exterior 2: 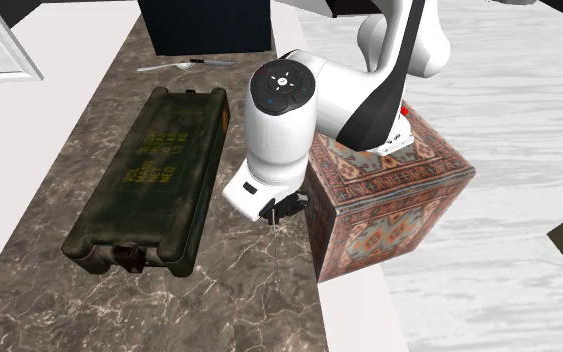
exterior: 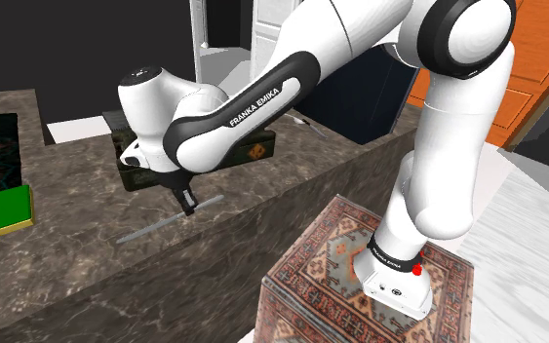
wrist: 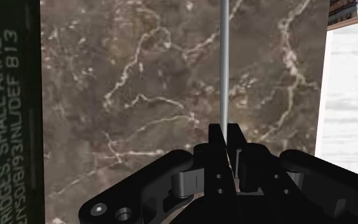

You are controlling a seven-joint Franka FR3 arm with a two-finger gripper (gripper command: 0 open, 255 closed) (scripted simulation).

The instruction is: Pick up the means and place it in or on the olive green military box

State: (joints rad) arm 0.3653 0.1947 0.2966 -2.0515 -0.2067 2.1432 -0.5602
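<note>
Gripper (exterior: 186, 204) is closed on a thin grey rod (exterior: 150, 227), pinching it partway along. In the wrist view the two black fingers meet around it and part of the rod sticks straight out ahead over the brown marble desk (exterior 2: 59, 310). In the shoulder view the rod lies roughly level, low over the desk, running past the gripper toward that view's lower left. Can't tell if it touches the surface or sits just above it.

Olive green box (exterior 2: 154, 175) lies flat on the desk just beside the gripper, on the second exterior view's left. It is long, with yellow stencil lettering on top and a latch at the near end. The lid is shut, so the contents are hidden. The rod is outside the box, next to its long side and not touching it (the wrist view shows a strip of marble between them).

Patterned stand (exterior 2: 389, 200) butts against the desk edge. A silver utensil with a dark handle (exterior 2: 184, 65) lies at the far end of the desk, well apart from the box, near a dark blue cabinet (exterior 2: 209, 25). A green block with a yellow edge (exterior: 11, 209) sits at the shoulder view's left.
</note>
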